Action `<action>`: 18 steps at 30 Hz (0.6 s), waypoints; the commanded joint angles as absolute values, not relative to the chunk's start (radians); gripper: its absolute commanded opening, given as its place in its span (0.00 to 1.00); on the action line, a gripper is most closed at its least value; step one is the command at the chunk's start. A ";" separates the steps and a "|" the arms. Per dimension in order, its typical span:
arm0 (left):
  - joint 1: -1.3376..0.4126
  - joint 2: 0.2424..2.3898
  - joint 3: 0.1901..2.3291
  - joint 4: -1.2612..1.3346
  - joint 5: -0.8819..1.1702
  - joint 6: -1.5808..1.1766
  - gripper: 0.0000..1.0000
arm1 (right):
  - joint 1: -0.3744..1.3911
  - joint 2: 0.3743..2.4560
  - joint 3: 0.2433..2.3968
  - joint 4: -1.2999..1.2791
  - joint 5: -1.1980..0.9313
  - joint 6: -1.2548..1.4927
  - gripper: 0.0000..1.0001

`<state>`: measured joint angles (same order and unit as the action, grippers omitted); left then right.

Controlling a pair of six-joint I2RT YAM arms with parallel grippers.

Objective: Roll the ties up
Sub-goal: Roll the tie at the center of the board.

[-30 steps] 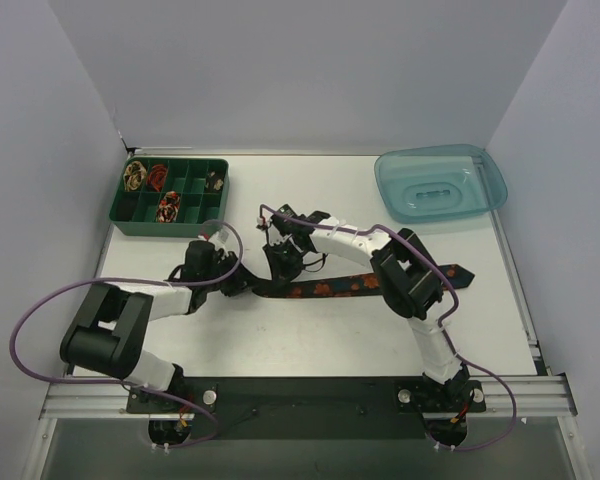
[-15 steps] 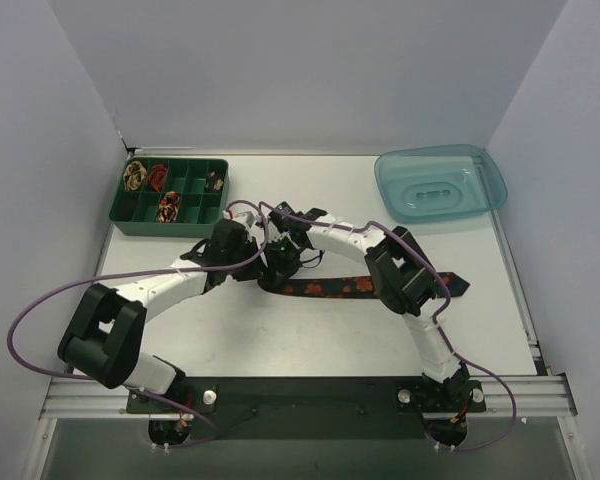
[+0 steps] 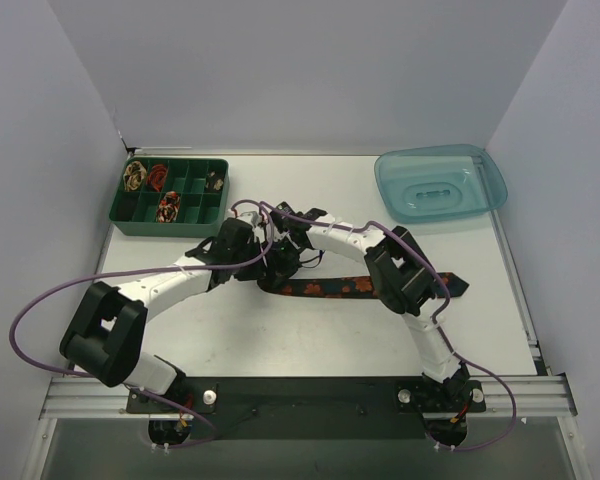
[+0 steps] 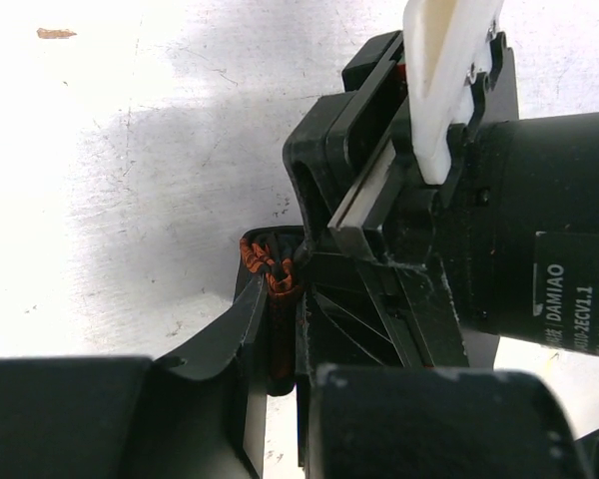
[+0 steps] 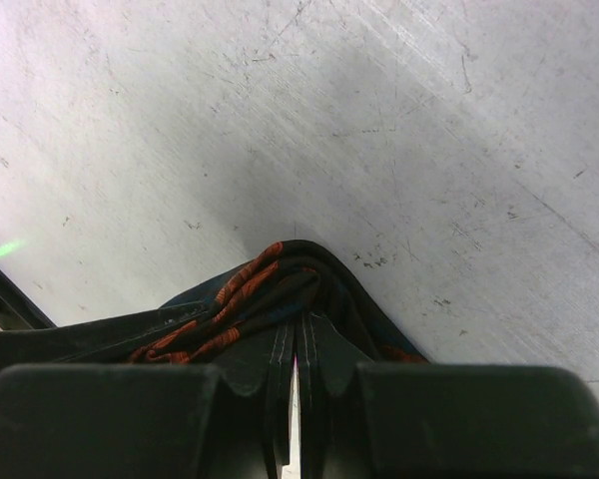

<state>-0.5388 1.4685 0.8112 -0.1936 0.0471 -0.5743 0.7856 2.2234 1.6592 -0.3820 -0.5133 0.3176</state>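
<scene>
The dark tie (image 3: pixel 332 287), patterned in red-orange, lies flat on the counter (image 3: pixel 310 340), running from the centre out to the right, where its far end passes under the right arm. Its left end is gathered at the point where both end effectors meet, just in front of the green tray (image 3: pixel 195 226). The left end effector (image 4: pixel 280 334) is clamped on a bunched fold of the tie (image 4: pixel 272 267); orange-patterned fabric shows between its two fingers, and the body of the right end effector (image 4: pixel 324 215) stands directly against it. In the right wrist view, the right end effector (image 5: pixel 295 344) has its fingers pressed together on the tie (image 5: pixel 270 284), which arches up over the fingertips just above the counter (image 5: pixel 399 120). In the top view the left end effector (image 3: pixel 260 262) and right end effector (image 3: pixel 280 268) sit just beside each other. Rolled ties (image 3: pixel 168 207) occupy several compartments of the green tray at the far left. A blue tub (image 3: pixel 440 185) stands at the far right, well apart from the tie.
</scene>
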 commanded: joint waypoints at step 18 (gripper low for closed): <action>-0.563 1.451 0.960 -0.531 -0.290 -0.427 0.00 | 0.621 1.933 1.480 -0.368 -0.453 0.310 0.02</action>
